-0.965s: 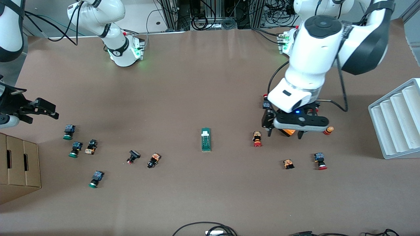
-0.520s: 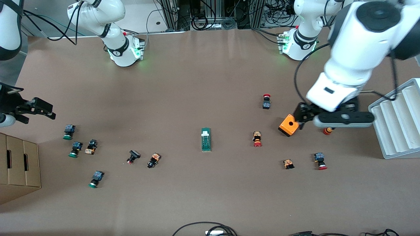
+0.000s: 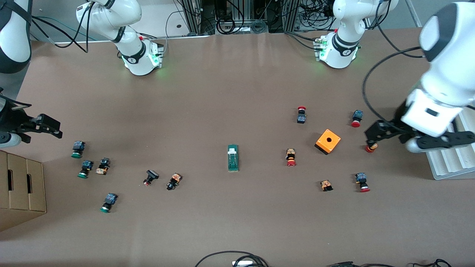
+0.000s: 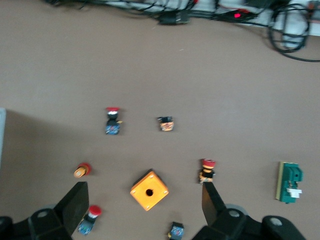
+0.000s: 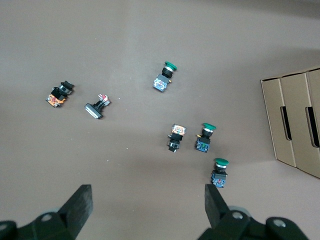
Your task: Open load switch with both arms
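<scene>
Load switch (image 3: 232, 158) is lying flat near the middle of the table (image 3: 237, 92), long axis running from the robots' edge toward the front camera's edge, white block at the robot-side end. Nothing is touching it.

Left gripper (image 3: 417, 138) is hanging over the table's edge at the left arm's end, beside the grey ridged tray (image 3: 451, 163), fingers spread wide and holding nothing. Right gripper (image 3: 31, 126) is hovering over the edge at the right arm's end, above the cardboard box (image 3: 22, 185), jaws likewise spread and empty. Both are sitting well apart from the switch; the left looks nearer.

Orange cube (image 3: 328, 141) and several red-capped push buttons (image 3: 291, 157) are lying between the left gripper and the switch. Green-capped buttons (image 3: 78, 149) and a black-orange button (image 3: 173, 181) are lying on the right gripper's side. Judging from this, each arm needs to travel inward over its clutter to reach an end of the switch.
</scene>
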{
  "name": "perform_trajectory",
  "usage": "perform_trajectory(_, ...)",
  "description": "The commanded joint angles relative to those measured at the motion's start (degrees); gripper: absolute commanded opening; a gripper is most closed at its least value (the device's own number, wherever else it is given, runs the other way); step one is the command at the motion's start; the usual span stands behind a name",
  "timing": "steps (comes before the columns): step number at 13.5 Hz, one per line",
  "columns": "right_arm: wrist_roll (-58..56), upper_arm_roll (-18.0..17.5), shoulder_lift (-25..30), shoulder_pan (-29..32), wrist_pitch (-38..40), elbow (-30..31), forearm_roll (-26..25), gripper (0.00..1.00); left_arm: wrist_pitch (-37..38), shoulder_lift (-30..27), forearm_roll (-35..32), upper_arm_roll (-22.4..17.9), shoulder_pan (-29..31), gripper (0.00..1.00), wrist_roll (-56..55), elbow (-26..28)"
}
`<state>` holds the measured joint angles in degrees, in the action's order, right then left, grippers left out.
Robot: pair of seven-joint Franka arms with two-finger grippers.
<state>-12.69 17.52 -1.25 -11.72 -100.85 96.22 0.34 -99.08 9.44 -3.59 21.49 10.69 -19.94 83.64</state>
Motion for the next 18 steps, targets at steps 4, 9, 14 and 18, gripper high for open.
perform_trajectory(4,0.0,0.1,-0.6,-0.3,0.0,-1.1,-1.4,1.00,4.5,-4.9,1.7,-9.6,0.5,1.00,14.1,4.6)
perform_trajectory(9,0.0,0.2,-0.6,-0.3,-0.1,-1.2,-1.3,1.00,4.9,-9.3,1.7,-11.0,0.3,1.00,14.3,11.8)
perform_trajectory(14,0.1,0.1,-0.6,-0.2,-0.2,-1.1,-1.1,1.00,5.6,-9.1,2.0,-23.4,-12.9,1.00,13.9,9.9)
perform_trajectory(18,0.1,0.1,-0.6,-0.3,-0.1,-1.1,-1.1,1.00,5.3,-9.0,5.6,-22.6,-9.5,1.00,14.5,9.6)
